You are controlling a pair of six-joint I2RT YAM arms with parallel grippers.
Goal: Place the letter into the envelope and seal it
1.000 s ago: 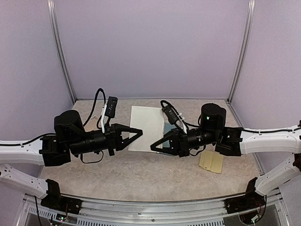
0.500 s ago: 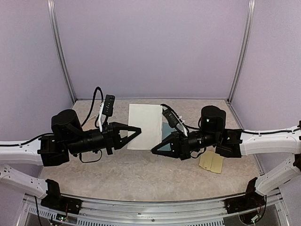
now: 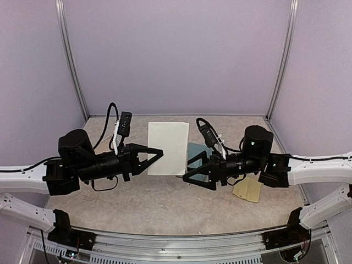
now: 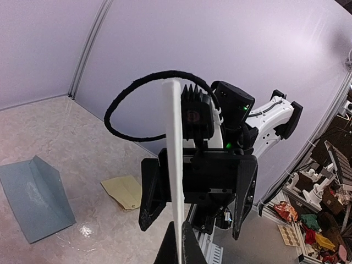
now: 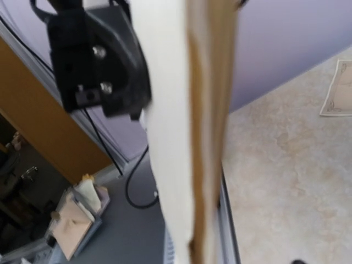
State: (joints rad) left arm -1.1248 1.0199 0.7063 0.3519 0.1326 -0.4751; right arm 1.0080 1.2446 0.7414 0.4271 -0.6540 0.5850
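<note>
Pinching the letter [image 3: 168,144] by its left edge, left jaws face spread right jaws.

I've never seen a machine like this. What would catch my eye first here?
A white letter held up above the table, centre scene: the left end effector pinches its edge, and the right end effector straddles it, fingers apart. On the table beyond lie a teal envelope, flap lifted, and a yellow sticker sheet to the right.

White letter [image 3: 168,147] held aloft, teal envelope [image 4: 33,192] flat, flap raised
</note>
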